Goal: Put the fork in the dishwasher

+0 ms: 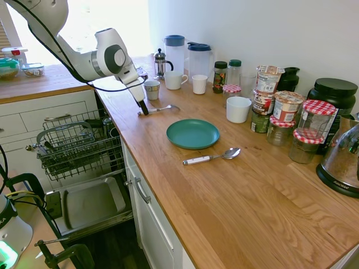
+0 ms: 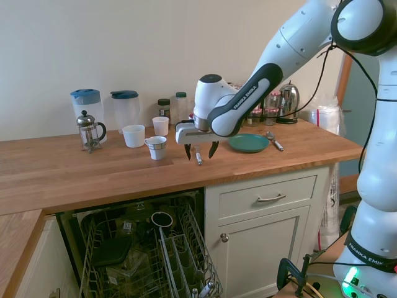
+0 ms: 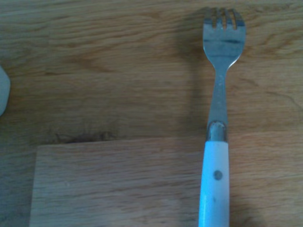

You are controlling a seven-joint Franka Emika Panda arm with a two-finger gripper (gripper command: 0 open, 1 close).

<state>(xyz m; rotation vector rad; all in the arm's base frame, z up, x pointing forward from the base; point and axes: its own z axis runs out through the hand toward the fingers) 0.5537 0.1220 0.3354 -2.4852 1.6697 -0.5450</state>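
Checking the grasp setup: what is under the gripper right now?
The fork lies flat on the wooden counter, beneath the open gripper. Its handle's end is cut off in the wrist view.

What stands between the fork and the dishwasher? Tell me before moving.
Nothing visible does. The open pincer straddles the fork on the counter, and the dishwasher rack stands pulled out below the counter edge.

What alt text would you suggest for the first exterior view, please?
A white robot arm's gripper is lowered over the handle end of a fork lying on a wooden counter, near a green plate and a white-handled spoon. Below the counter's edge, the dishwasher stands open, door down and wire rack pulled out.
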